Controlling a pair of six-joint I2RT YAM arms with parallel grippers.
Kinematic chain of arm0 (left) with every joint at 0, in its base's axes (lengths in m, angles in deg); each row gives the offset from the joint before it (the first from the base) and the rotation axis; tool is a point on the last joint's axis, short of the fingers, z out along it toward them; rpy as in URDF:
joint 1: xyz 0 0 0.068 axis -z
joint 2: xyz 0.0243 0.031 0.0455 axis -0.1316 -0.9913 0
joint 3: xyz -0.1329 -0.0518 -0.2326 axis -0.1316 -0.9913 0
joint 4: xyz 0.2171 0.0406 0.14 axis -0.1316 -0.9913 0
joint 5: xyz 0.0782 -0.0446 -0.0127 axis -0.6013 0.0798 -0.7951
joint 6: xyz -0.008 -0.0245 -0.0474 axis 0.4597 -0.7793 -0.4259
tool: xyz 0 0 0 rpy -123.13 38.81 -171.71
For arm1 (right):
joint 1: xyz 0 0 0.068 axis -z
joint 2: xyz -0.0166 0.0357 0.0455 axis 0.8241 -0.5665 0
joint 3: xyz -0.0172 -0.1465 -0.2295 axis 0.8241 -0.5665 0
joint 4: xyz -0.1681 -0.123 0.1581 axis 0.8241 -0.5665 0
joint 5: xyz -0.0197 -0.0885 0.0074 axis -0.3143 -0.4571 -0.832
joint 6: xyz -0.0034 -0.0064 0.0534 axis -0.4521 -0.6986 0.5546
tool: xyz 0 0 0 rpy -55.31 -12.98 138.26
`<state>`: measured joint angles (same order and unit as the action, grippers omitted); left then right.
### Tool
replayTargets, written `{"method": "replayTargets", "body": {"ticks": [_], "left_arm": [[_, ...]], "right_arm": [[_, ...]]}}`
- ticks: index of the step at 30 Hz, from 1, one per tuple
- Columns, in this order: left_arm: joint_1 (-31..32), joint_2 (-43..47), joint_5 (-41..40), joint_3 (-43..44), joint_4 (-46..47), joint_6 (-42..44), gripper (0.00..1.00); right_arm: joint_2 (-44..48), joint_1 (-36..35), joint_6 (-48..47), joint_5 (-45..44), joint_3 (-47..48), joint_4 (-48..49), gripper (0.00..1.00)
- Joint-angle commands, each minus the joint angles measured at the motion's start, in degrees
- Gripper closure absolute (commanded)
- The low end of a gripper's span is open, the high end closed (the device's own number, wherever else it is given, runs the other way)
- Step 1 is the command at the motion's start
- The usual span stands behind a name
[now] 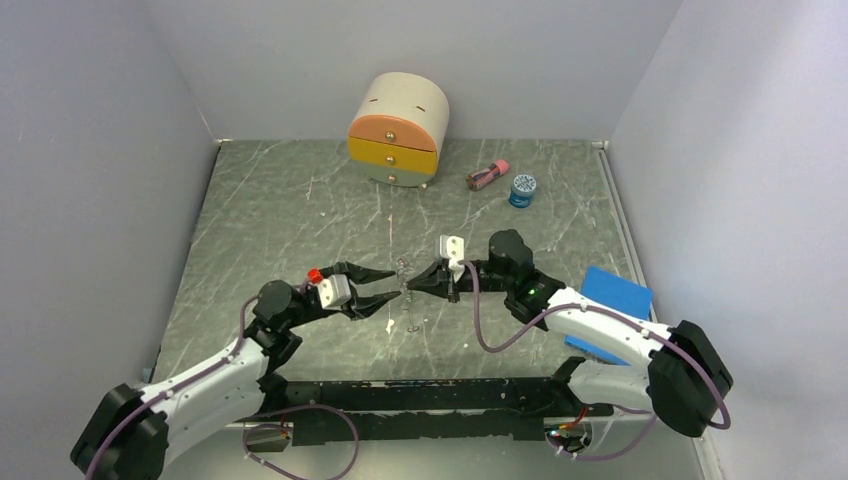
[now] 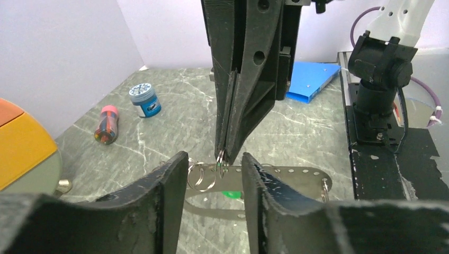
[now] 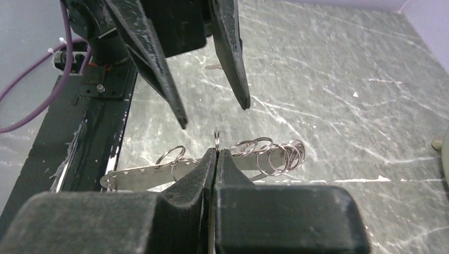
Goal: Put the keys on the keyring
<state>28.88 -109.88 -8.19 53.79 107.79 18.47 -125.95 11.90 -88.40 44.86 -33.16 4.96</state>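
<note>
Right gripper [image 3: 216, 153] pinching keyring [image 3: 216, 138], left gripper [image 2: 214, 172] wide, drawers [image 1: 396, 131] behind

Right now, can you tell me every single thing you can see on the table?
drawer box: one, cream with orange and yellow drawers, back middle
tube: one, pink, lying right of the drawer box
jar: one, blue lid, beside the tube
flat box: one, blue, right edge
metal strip: one, silvery with holes, lying between the tools
loose rings: several, silvery, bunched by the strip
key: one showing, green head, mostly hidden by the strip
keyring: one, thin and silvery, pinched by the right tool
table: one, grey-green marble look
left tool: one, black, open
right tool: one, black, shut
</note>
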Motion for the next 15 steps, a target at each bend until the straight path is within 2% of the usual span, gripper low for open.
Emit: {"method": "replayTargets", "body": {"ticks": [1,5,8,15], "left_arm": [[-0.2,5.3,-2.3,2.4,-12.3,5.5,0.51],[-0.2,8.3,-3.0,6.8,-27.7,12.2,0.5],[-0.2,7.8,-3.2,10.3,-35.8,15.7,0.5],[-0.1,4.6,-1.2,13.8,-41.9,19.8,0.53]], "right_arm": [[0.2,-0.1,-5.8,-1.6,6.6,-9.3,1.0],[-1.5,-0.5,-8.9,-2.9,11.2,-18.8,1.0],[-3.0,-1.9,-11.4,-5.7,14.9,-25.7,1.0],[-7.4,-4.9,-16.1,-12.5,23.3,-40.5,1.0]]}}
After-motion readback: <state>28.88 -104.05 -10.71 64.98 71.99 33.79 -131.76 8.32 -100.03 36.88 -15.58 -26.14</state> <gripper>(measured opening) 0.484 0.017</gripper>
